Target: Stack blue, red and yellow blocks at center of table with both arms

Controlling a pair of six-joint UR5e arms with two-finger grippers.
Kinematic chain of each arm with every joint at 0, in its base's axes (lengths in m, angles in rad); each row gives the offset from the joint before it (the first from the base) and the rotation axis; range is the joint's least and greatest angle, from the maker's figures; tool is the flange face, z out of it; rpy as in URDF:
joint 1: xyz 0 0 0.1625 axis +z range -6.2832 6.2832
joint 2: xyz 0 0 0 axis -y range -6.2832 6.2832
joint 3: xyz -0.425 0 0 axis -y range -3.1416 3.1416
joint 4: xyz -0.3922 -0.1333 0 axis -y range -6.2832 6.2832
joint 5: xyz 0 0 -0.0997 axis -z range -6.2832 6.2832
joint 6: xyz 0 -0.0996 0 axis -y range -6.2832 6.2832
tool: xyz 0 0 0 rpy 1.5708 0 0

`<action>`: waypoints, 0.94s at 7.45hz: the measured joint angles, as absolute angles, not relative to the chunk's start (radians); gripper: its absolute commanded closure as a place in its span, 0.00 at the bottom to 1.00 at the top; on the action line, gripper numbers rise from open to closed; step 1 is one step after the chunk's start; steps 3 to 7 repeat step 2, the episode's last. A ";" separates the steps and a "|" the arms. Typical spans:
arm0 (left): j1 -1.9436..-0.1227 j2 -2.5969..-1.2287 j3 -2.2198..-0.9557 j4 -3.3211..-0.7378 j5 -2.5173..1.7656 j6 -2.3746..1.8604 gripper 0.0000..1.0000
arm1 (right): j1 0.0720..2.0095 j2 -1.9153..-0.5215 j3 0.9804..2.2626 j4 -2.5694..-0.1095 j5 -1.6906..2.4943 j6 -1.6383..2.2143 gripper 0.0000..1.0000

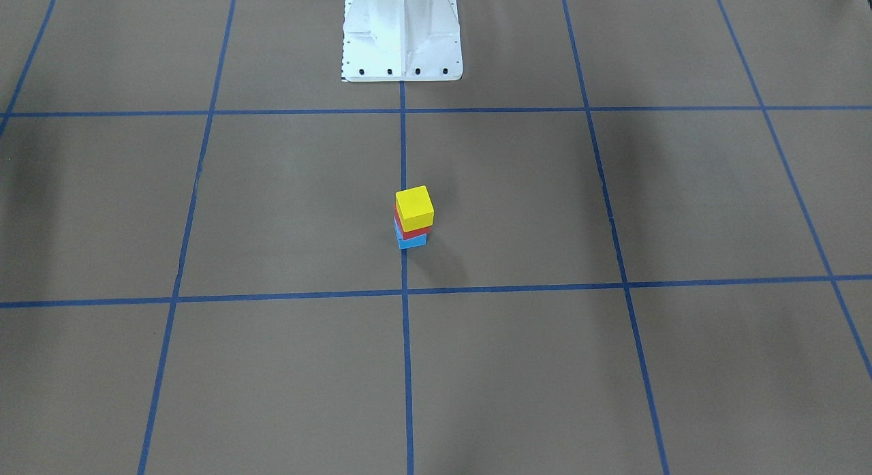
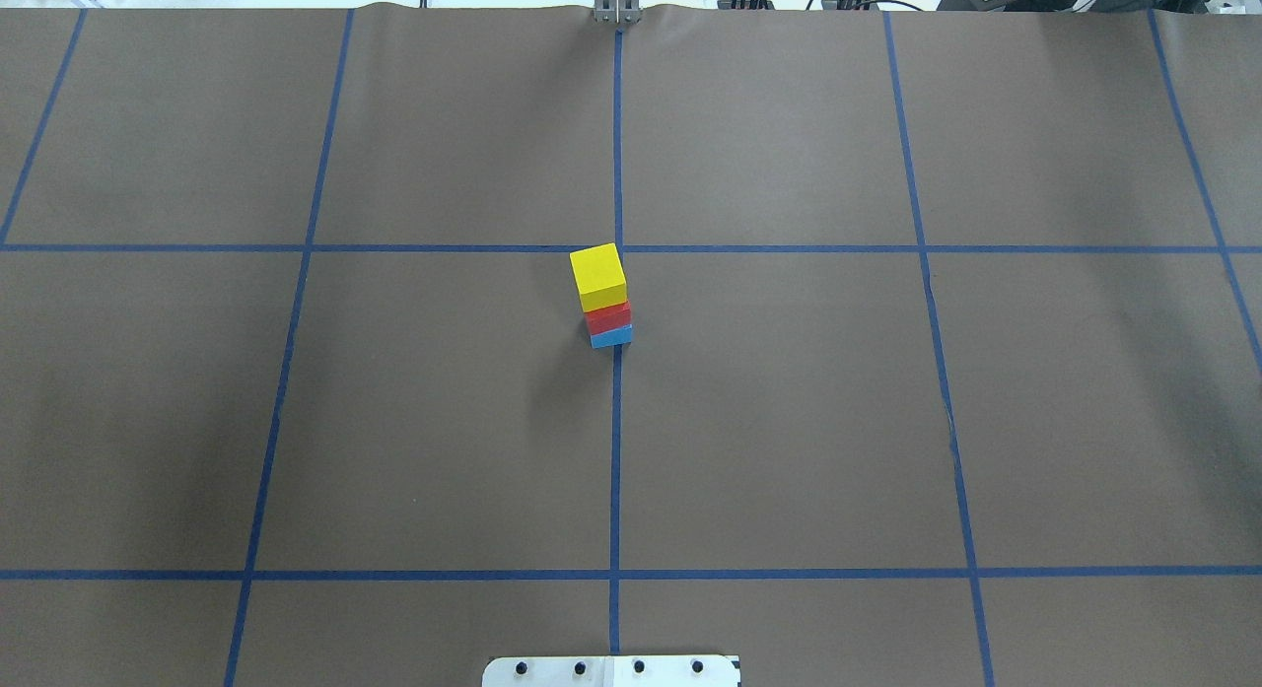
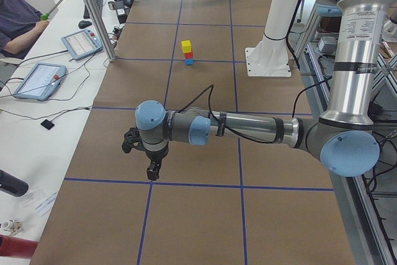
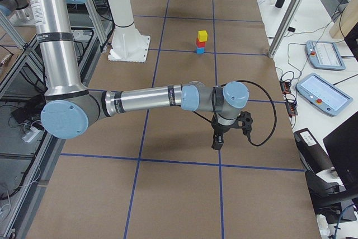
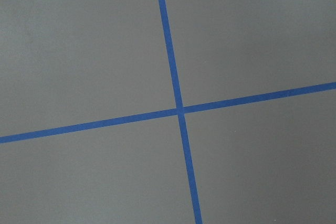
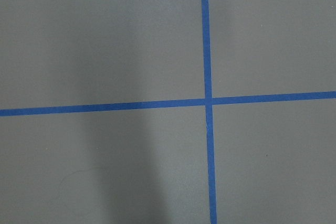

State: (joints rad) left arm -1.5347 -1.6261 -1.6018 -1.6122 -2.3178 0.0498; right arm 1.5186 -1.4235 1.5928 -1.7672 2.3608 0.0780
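Left gripper (image 3: 151,170) hangs well above the worktop (image 2: 789,421) at the robot's left end, and the right gripper (image 4: 217,140) does the same at the opposite end. Each shows only in a side view, but both are wide open; nothing is visible between the fingers of either. Both wrist cameras see only bare paper and crossing tape lines (image 5: 180,110).

All 3 blocks stand as 1 tower at the worktop's centre: blue block (image 2: 612,337) at the bottom, red block (image 2: 608,316) on it, yellow block (image 2: 597,276) on top, beside the middle tape line. The task looks complete.

What could go wrong now is a toppled tower. It is narrow, and the yellow block seems turned slightly against the red one, so an arm sweeping low across the centre, or a bump to the worktop, could knock it down. The tower is well apart from both grippers, roughly midway between them.
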 measured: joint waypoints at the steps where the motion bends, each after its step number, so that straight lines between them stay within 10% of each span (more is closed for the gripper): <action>1: -1.534 -1.626 -1.601 -1.612 -2.318 0.047 0.00 | 1.519 -1.424 1.592 -1.767 2.361 0.078 0.00; 7: -1.534 -1.625 -1.600 -1.610 -2.318 0.045 0.00 | 1.519 -1.424 1.592 -1.767 2.361 0.078 0.00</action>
